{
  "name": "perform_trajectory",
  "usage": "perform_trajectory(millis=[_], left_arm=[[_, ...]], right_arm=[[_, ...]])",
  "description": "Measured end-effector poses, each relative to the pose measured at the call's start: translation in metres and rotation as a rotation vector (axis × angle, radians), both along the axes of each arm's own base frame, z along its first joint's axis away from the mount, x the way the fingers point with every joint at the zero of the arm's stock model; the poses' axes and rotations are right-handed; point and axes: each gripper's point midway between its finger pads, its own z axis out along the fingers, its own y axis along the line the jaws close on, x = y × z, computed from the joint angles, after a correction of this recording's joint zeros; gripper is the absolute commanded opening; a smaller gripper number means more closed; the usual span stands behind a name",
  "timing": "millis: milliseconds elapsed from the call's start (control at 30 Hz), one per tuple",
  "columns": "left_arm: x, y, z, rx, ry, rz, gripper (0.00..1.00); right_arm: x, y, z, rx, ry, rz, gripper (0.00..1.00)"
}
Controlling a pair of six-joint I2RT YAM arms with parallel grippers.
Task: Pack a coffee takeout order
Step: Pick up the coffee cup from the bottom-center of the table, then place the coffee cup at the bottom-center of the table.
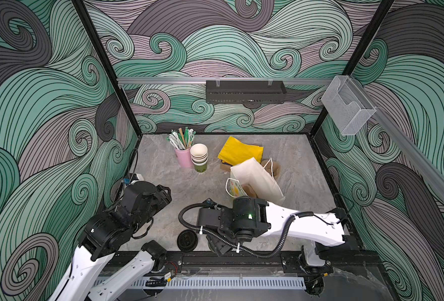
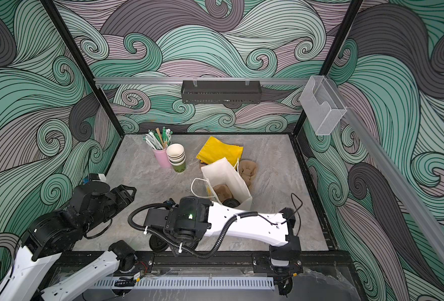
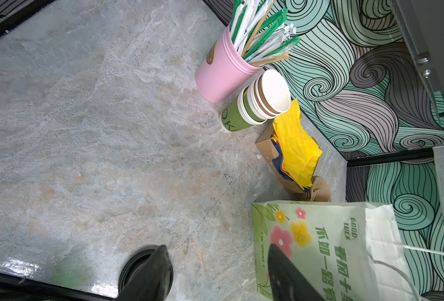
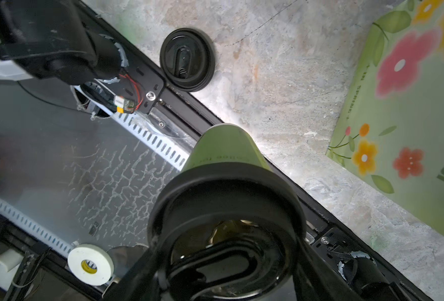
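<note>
The right gripper (image 4: 223, 260) grips the black-lidded olive-green paper cup (image 4: 223, 151) at the front edge of the grey marbled table (image 1: 163, 169) — best kept upright into the white flowered paper bag (image 1: 257, 177) — left gripper (image 3: 215, 281) gapes empty.

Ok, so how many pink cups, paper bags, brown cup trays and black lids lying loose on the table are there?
Pink cup: 1
Paper bag: 1
Brown cup trays: 2, a rear tray behind the bag and an inner tray inside it
Loose black lid: 1
Total: 5
</note>
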Motion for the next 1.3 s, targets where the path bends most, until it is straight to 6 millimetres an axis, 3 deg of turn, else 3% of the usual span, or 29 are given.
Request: perform_trajectory(millis=[133,267,467,767,967,1300], left_arm=[[-0.003,0.008,-0.004,0.018,0.017,0.039,0.62],[-0.012,0.022,-0.008,0.032,0.030,0.094,0.62],[-0.032,0.043,-0.011,0.033,0.024,0.156,0.62],[-0.042,0.053,-0.014,0.038,0.034,0.186,0.62],[-0.043,0.054,-0.015,0.042,0.039,0.187,0.62],[-0.042,0.053,-0.016,0.045,0.042,0.187,0.62]], right_arm=[[0.030,0.017,-0.009,-0.018,-0.017,-0.067,0.69],[0.057,0.034,-0.030,-0.059,-0.024,-0.103,0.70],[0.084,0.052,-0.064,-0.117,-0.017,-0.100,0.70],[0.122,0.068,-0.096,-0.134,0.013,-0.108,0.70],[0.132,0.069,-0.117,-0.162,0.041,-0.103,0.72],[0.130,0.071,-0.120,-0.159,0.054,-0.082,0.92]])
